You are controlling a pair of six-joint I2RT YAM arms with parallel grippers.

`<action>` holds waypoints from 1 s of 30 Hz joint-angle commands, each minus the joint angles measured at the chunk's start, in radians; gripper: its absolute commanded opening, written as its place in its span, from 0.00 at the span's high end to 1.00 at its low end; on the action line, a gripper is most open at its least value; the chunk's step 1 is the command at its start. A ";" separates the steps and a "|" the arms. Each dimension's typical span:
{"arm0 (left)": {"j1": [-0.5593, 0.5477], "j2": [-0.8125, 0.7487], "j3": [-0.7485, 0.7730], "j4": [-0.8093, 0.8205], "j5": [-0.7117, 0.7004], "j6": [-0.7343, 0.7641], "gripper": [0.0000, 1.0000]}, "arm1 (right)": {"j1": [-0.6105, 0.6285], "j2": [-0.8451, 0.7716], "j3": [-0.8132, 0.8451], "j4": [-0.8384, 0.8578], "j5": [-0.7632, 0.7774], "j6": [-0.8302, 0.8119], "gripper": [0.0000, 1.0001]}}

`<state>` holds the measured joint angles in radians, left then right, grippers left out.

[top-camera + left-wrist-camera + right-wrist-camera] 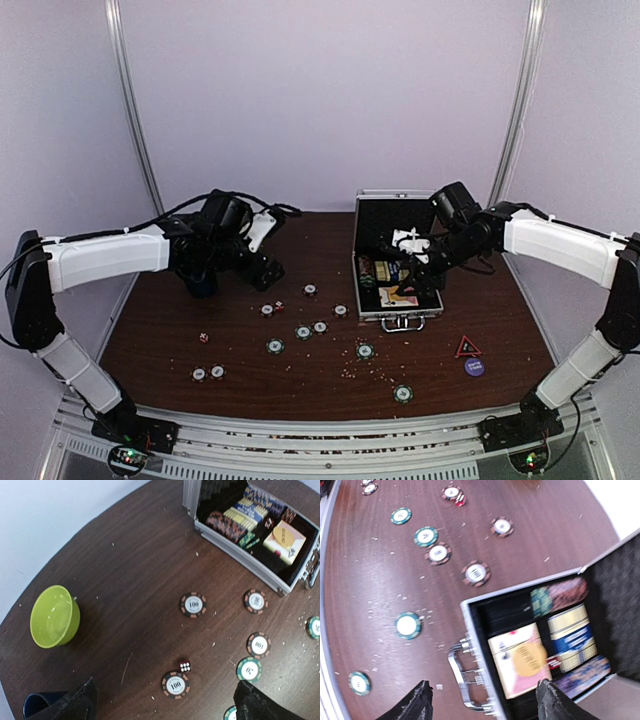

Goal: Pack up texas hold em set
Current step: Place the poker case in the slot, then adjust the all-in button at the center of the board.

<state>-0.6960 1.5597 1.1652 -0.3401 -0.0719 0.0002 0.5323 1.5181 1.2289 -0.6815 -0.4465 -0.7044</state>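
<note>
Your left pincer (166,687) gapes apart, empty, above loose chips (175,685) and a die (184,666) | your right pincer (484,685) stands apart, empty, over the open briefcase (400,314) at the desk's (180,335) 2 o'clock

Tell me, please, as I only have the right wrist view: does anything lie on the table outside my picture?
Observer: Yes. A red triangular marker and a round blue disc lie off the front right corner of the case.
Operator: Thank you. Where is the left gripper?
Observer: The left gripper hangs open above a chip marked 100, next to a red die.
Operator: Is anything else over there?
Observer: A lime-green bowl stands upright, well apart from that chip.
</note>
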 commanded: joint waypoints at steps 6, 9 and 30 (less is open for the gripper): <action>-0.095 -0.066 0.010 -0.106 -0.089 -0.118 0.02 | -0.003 -0.162 -0.224 0.212 -0.075 0.183 0.28; -0.127 -0.066 0.107 -0.189 -0.044 -0.169 0.02 | -0.005 -0.159 -0.213 0.193 -0.046 0.175 0.28; -0.137 0.019 -0.063 0.307 -0.605 -0.026 0.02 | -0.210 -0.138 -0.288 -0.333 0.376 -0.121 0.31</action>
<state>-0.8387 1.5036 1.1816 -0.2401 -0.4808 -0.1001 0.3450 1.3918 0.9722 -0.9722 -0.1402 -0.7280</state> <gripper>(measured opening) 0.978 0.713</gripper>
